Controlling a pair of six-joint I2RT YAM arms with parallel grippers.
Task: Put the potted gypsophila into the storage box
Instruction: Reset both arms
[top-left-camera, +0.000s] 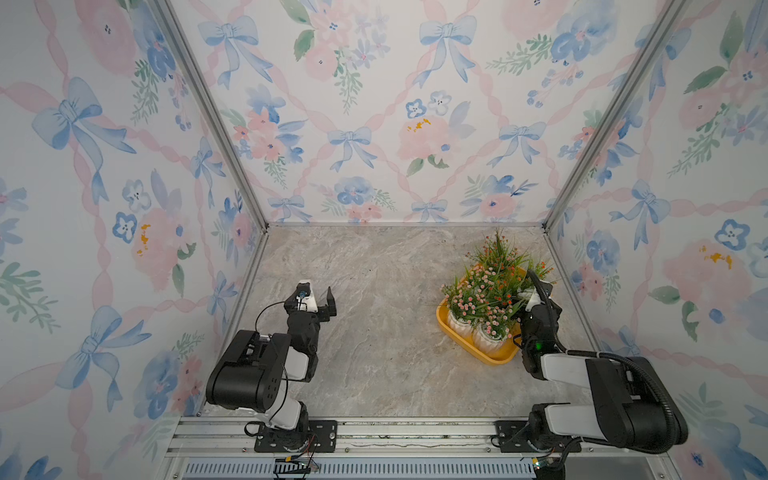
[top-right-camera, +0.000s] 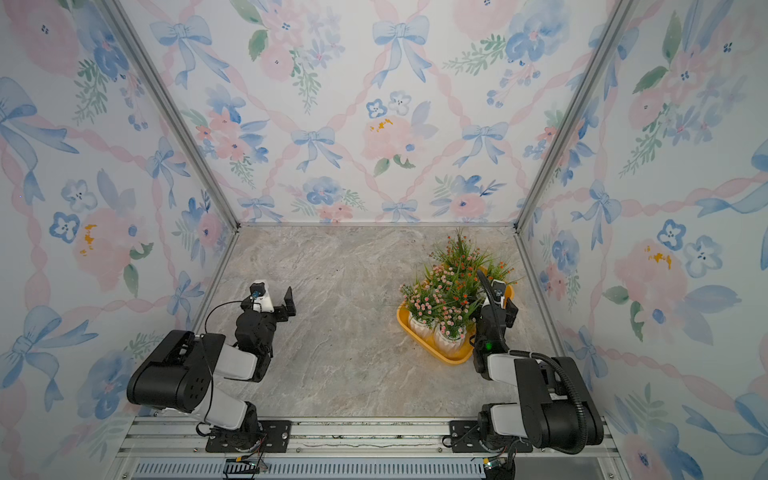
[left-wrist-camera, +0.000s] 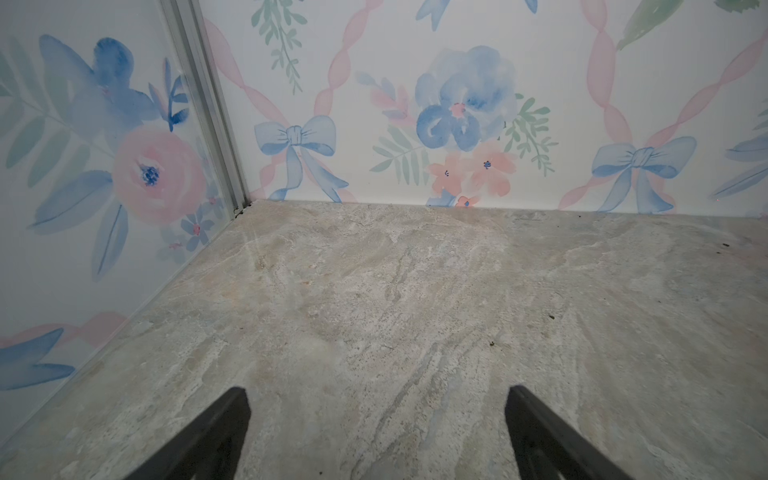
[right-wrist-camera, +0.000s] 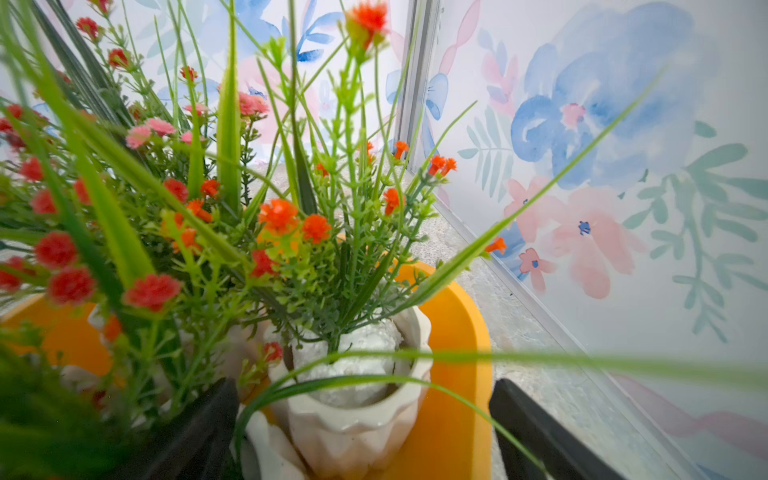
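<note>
**Inspector:** Where is the potted gypsophila (top-left-camera: 490, 291)?

**Assessor:** Inside the storage box (top-left-camera: 469, 345), upright and packed close together. Both top views show two white ribbed pots at the box's near end. Foliage hides the others, so no count can be given.

**Inspector:** Right gripper (right-wrist-camera: 363, 386)?

**Assessor:** It is at the box's edge, among the leaves, with the jaws spread wide. In the right wrist view an orange-red-flowered pot (right-wrist-camera: 353, 399) stands between them. Yellow box floor shows between that pot and one finger (right-wrist-camera: 536, 428), so nothing is gripped.

**Inspector:** Left gripper (left-wrist-camera: 377, 391)?

**Assessor:** It is well apart from the box, above bare marbled tabletop (left-wrist-camera: 415, 291). The jaws are wide apart and hold nothing.
</note>
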